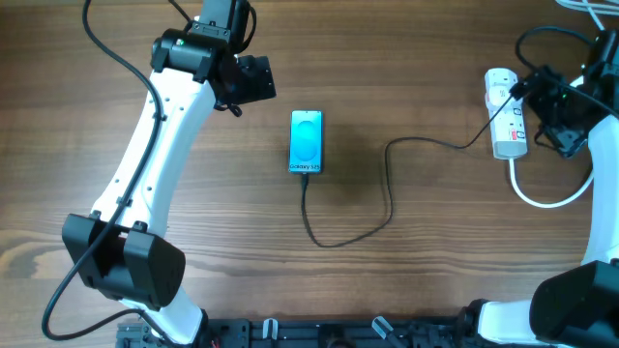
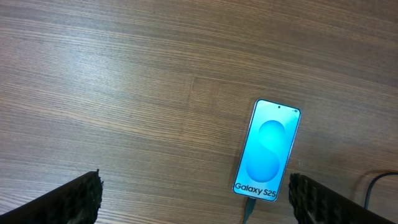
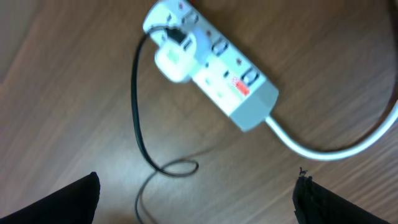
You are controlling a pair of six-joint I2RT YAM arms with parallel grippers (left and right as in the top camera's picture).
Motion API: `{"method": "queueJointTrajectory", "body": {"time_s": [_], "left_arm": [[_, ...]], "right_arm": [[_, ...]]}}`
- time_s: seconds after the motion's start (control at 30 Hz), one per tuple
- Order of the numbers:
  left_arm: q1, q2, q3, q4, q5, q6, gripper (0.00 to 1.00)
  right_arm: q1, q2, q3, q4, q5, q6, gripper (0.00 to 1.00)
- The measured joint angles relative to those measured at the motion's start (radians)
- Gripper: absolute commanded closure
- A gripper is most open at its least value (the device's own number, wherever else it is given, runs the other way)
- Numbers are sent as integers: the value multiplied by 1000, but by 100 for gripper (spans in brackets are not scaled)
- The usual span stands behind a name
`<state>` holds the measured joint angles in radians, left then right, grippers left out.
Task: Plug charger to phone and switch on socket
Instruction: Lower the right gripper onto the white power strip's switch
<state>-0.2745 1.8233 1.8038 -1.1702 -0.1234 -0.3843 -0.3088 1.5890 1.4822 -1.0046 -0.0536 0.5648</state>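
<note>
The phone (image 1: pixel 306 141) lies flat mid-table, its teal screen lit, with "Galaxy" text at its near end; it also shows in the left wrist view (image 2: pixel 268 151). The black charger cable (image 1: pixel 387 193) runs from the phone's near end, its plug tip (image 2: pixel 250 208) at the phone's port, across to a white adapter in the socket (image 1: pixel 506 113). The socket (image 3: pixel 214 65) is a white power strip with red marks. My left gripper (image 2: pixel 196 199) is open and empty, hovering left of the phone. My right gripper (image 3: pixel 199 199) is open and empty above the table beside the socket.
A thick white lead (image 1: pixel 551 198) curves from the socket's near end toward the right arm (image 3: pixel 336 146). The black cable makes a small loop (image 3: pixel 180 167) under the right gripper. Bare wooden tabletop (image 1: pixel 435 261) lies around the phone.
</note>
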Motion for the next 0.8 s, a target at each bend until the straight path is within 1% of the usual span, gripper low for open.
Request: {"method": "queueJointTrajectory", "body": {"time_s": [0.27, 0.4, 0.5, 0.6, 0.8], "left_arm": [[0, 0, 0, 0, 0, 0, 0], [0, 0, 0, 0, 0, 0, 0], [0, 0, 0, 0, 0, 0, 0], [0, 0, 0, 0, 0, 0, 0], [0, 0, 0, 0, 0, 0, 0]], "right_arm": [[0, 24, 0, 60, 197, 6, 1], [0, 107, 0, 124, 316, 6, 0], [-3, 193, -1, 148, 370, -26, 0], [-16, 264, -1, 188, 380, -59, 0], [-47, 294, -2, 269, 359, -100, 0]]}}
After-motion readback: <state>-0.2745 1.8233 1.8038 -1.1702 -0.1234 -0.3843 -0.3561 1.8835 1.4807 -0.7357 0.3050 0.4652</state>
